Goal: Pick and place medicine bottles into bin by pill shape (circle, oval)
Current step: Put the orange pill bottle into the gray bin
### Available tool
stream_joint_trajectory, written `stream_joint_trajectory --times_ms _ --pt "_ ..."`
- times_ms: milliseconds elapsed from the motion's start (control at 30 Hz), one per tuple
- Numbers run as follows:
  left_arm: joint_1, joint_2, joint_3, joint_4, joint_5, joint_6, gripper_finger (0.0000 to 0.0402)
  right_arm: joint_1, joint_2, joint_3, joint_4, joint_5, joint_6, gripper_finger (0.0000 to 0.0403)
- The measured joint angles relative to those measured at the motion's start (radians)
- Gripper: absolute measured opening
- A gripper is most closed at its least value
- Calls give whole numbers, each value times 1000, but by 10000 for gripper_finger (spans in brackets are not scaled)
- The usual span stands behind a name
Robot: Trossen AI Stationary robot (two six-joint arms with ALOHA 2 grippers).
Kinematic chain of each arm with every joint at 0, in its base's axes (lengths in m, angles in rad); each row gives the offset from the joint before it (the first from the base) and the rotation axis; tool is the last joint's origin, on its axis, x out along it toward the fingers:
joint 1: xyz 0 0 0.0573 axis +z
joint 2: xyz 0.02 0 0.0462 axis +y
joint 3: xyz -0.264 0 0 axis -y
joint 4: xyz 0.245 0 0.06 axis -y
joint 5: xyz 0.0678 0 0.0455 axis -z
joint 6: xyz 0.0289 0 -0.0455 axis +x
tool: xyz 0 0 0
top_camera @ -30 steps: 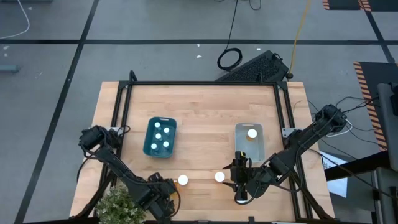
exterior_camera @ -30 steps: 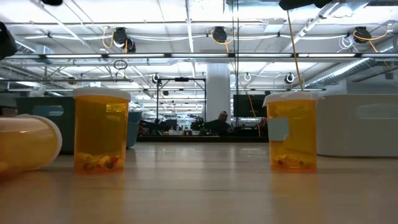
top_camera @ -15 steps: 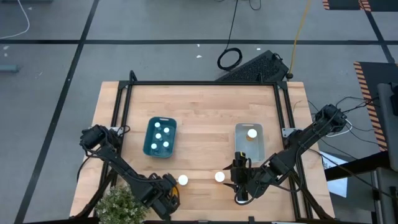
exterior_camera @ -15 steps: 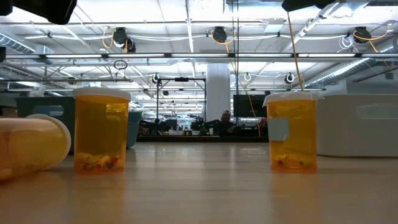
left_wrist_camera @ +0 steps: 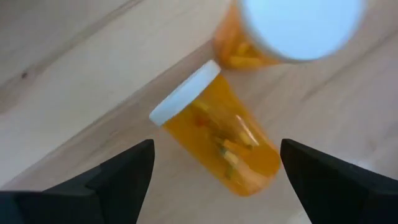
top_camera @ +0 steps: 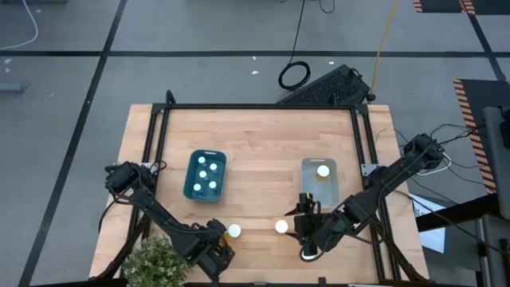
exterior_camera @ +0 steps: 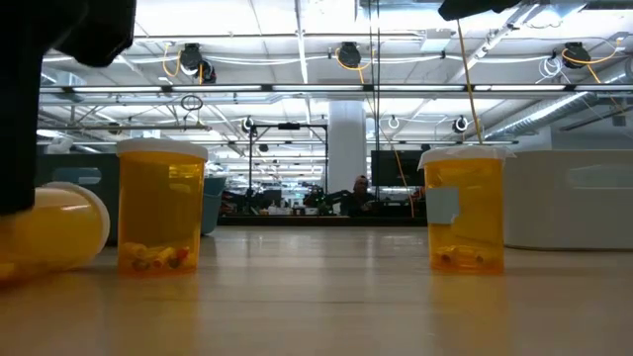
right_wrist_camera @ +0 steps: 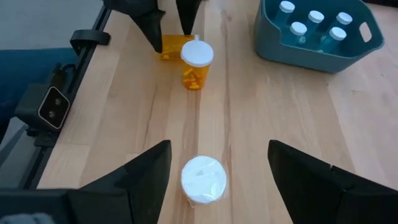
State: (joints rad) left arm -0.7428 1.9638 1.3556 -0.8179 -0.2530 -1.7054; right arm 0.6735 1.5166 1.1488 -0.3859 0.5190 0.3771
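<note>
Near the table's (top_camera: 263, 135) front edge, left of centre | left gripper (left_wrist_camera: 214, 168) is sliding in, fingers spread astride a toppled bottle (left_wrist_camera: 214, 134) — amber, smooth, cylindrical, flat white cap | pinch looks imminent | right gripper (right_wrist_camera: 217, 165) is hovering spread over an upright bottle (right_wrist_camera: 203, 179).

Glossy amber plastic bottle (left_wrist_camera: 224, 140), wooden table (top_camera: 263, 143)

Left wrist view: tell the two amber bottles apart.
The lying bottle is on its side, cap seen edge-on; the upright bottle stands, showing its cap's round top. The lying bottle sits inside the open left gripper; the upright bottle is outside it. Both are amber with white caps and hold pills.
</note>
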Motion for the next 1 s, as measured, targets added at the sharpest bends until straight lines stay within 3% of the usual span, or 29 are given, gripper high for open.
stream_joint_trajectory --times_ms 600,1000 --pt "3 32 0 7 -26 29 345 0 0 0 12 0 -23 263" --pt "1 32 0 -47 -27 51 235 0 0 0 14 0 -23 263"
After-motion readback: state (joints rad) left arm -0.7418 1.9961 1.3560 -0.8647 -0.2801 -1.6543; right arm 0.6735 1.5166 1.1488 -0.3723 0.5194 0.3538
